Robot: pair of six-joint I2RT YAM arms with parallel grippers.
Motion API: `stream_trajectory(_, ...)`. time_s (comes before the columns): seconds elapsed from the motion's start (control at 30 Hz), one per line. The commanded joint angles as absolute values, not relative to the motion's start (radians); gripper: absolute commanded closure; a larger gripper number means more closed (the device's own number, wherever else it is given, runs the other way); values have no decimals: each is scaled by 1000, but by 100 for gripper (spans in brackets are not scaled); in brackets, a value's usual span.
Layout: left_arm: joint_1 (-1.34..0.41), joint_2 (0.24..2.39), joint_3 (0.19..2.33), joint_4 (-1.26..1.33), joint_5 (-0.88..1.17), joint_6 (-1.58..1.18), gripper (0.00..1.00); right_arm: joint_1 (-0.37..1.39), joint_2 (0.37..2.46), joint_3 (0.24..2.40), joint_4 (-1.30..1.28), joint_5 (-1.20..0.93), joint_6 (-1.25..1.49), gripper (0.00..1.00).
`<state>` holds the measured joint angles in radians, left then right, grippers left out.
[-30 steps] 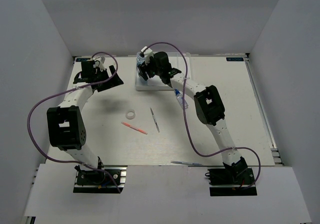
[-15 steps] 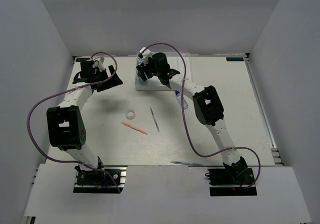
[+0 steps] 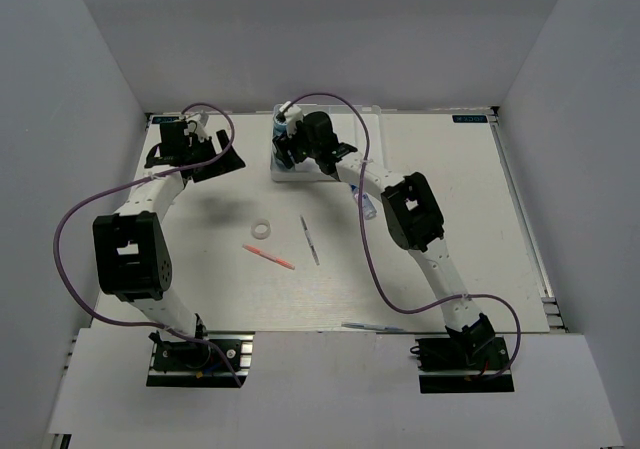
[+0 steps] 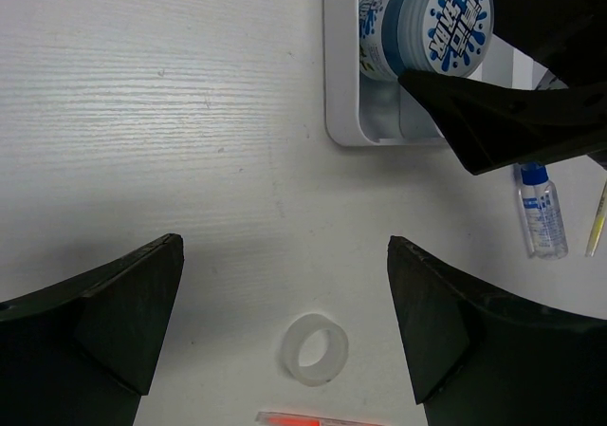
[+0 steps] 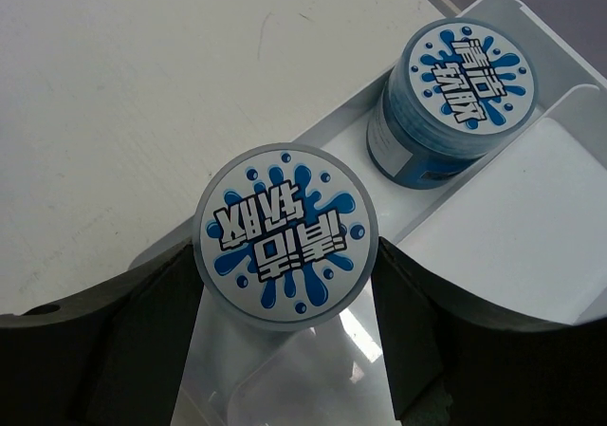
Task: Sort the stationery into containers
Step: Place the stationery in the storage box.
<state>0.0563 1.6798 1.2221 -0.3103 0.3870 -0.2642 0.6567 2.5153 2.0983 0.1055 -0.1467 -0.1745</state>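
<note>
Right fingers [image 5: 104,350] lower around glossy round jar [image 5: 285,236]

Tray far-centre, loose items mid-table.
Tray [image 3: 292,176] sits at the table's [image 3: 480,229] far middle. One gel jar [image 5: 465,84] is in its left compartment, second gel jar [image 5: 285,222] just beside it in the right gripper [image 5: 285,265]. Nearer: ring [image 3: 262,229], pink pen [image 3: 268,257] before it, grey pen [image 3: 310,239] to their right. Glue bottle [image 4: 542,213] lies before the tray's right end, yellow-green pen [image 4: 599,217] just right of it.

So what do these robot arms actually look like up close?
The left arm and right arm are white tubes with chunky black joint blocks on black bases; a purple cable loops along each. The left tool and right tool each have two broad, tapering matte-black fingers.
</note>
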Motion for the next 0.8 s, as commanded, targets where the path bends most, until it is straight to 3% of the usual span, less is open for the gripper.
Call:
stream_trajectory(0.0, 60, 1657, 1213, -282, 417, -238, 3, 660, 2481, 2132, 178, -132, -135, 28)
stream_trajectory(0.27, 60, 1624, 1175, -273, 422, -203, 5, 653, 2416, 2149, 179, -118, -121, 11)
stream_trajectory(0.5, 38, 1553, 1125, -328, 505, -8, 11, 623, 2232, 2056, 106, -120, -71, 14)
stream_trajectory(0.63, 29, 1508, 1071, -448, 584, 265, 20, 578, 1960, 1841, 46, -135, -67, 20)
stream_trajectory(0.77, 17, 1548, 1061, -582, 540, 423, 28, 503, 1763, 1626, -90, -133, -92, 24)
